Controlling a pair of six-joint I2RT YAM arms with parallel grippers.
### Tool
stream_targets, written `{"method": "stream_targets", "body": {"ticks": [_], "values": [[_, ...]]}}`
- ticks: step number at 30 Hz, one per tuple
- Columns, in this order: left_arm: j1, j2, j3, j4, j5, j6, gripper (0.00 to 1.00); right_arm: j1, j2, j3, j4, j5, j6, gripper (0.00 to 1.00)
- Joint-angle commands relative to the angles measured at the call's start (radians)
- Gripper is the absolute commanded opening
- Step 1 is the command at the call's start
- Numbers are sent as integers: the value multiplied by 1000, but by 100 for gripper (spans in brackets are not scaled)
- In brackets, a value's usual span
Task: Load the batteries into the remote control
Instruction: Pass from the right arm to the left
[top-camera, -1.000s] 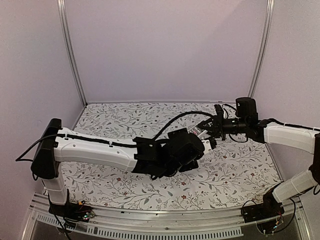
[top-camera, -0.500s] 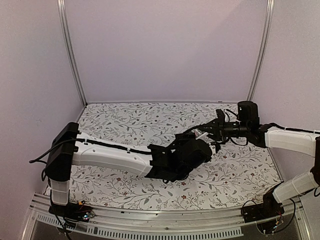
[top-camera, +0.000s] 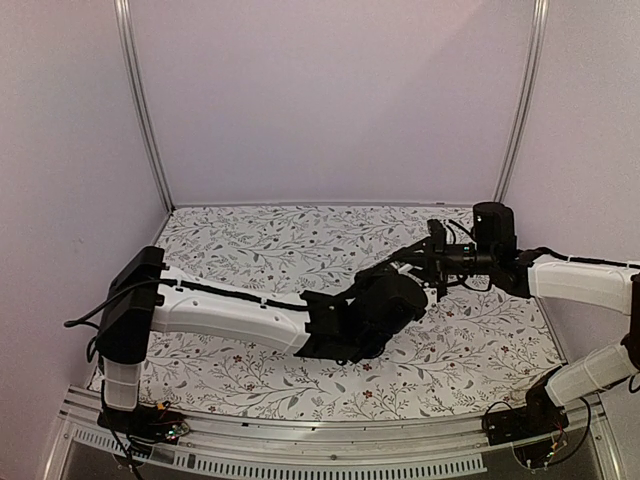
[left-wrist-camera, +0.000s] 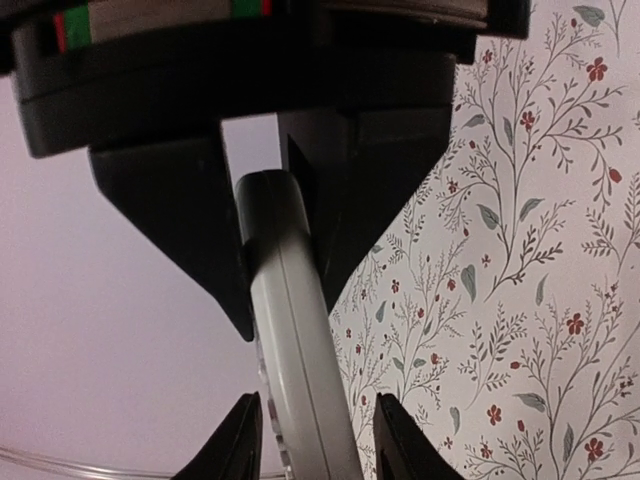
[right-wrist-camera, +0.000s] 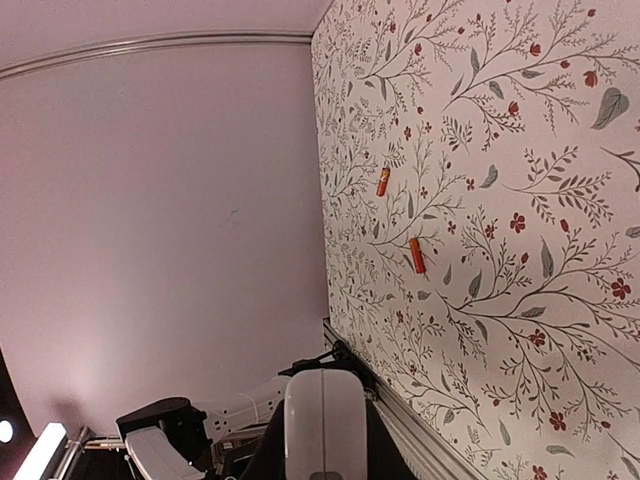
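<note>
Left pincer (left-wrist-camera: 288, 315) closing on remote control (left-wrist-camera: 297, 350), right pincer (left-wrist-camera: 315, 405) clamped on its end, two batteries (right-wrist-camera: 383, 181) (right-wrist-camera: 416, 255) on table (right-wrist-camera: 540, 130)

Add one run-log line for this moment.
left pincer closing on remote control | right pincer clamped on its end | batteries loose on table

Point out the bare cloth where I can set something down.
Bare: the cloth between the left arm and front rail, and the near-right corner. Crowded: mid-table around the held remote control; batteries lie by a wall.
</note>
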Motion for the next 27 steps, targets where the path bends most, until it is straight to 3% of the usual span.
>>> {"method": "stream_targets", "body": {"ticks": [1, 7, 9, 11, 15, 18, 20, 27], "values": [[10, 26, -5, 92, -18, 59, 35, 7, -9, -6, 35, -9, 18, 7], [12, 5, -30, 98, 6, 58, 17, 7, -12, 11, 36, -11, 21, 9], [12, -1, -33, 91, 11, 50, 11, 7, -8, 15, 37, -12, 18, 14], [11, -8, -35, 75, 21, 34, 7, 7, -9, 19, 38, -11, 14, 32], [15, -33, -31, -19, 64, -40, 1, -25, -20, 29, 38, -14, 1, 77], [25, -67, -23, -111, 134, -148, 0, -74, -44, 39, 36, -22, -20, 91], [34, -94, -13, -168, 186, -220, 0, -110, -58, 48, 37, -37, -42, 96], [124, -212, 27, -382, 525, -505, 0, -180, -116, 57, -1, -31, -211, 99]]}}
